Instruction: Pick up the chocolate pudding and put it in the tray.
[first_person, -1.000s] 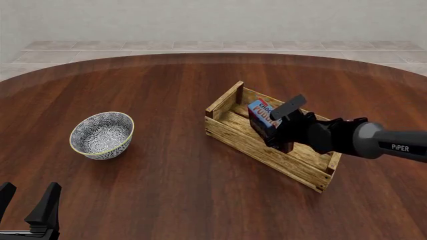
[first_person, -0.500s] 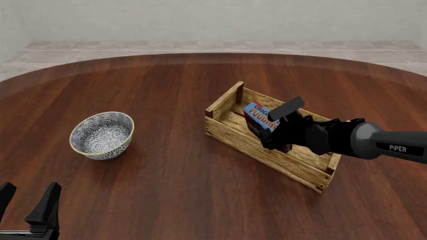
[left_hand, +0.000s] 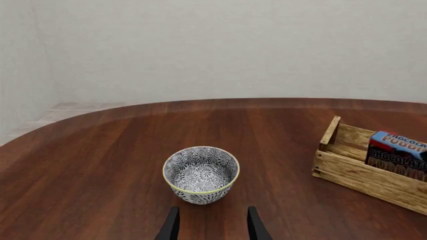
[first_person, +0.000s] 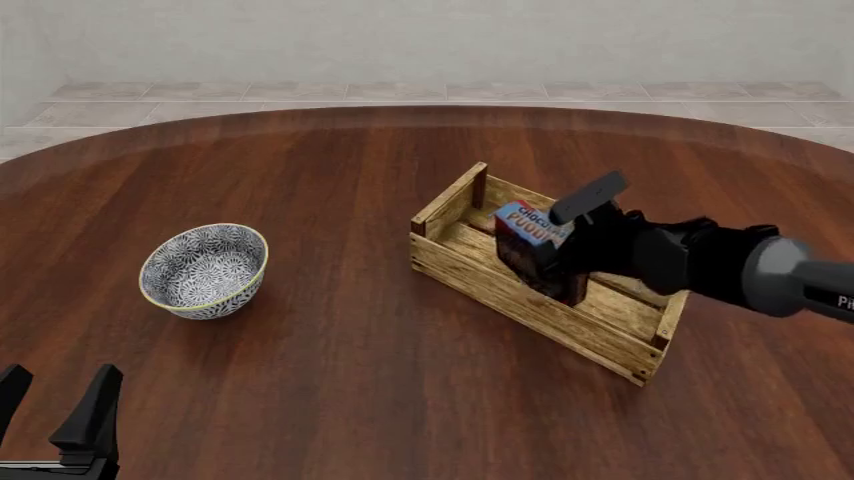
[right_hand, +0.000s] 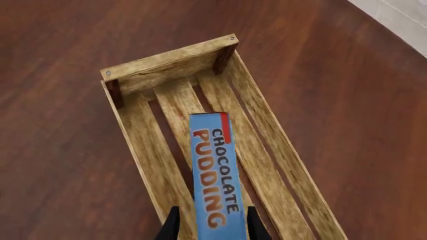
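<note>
The chocolate pudding, a carton with a light-blue top and dark sides, stands on its edge inside the tray, a wooden slat crate right of the table's middle. My right gripper is open around the carton's near end, one finger on each side with thin gaps. In the right wrist view the carton lies along the tray's slats between the fingers of that gripper. My left gripper is open and empty at the near left edge. The left wrist view shows the carton in the tray.
A round blue-white patterned bowl stands on the left half of the table, just ahead of my left gripper in the left wrist view, where the bowl is centred. The dark wooden table has a curved far edge.
The carton has gone from held and tilted to standing in the tray. My right gripper has opened and drawn back up and to the right. The left arm has not moved.
</note>
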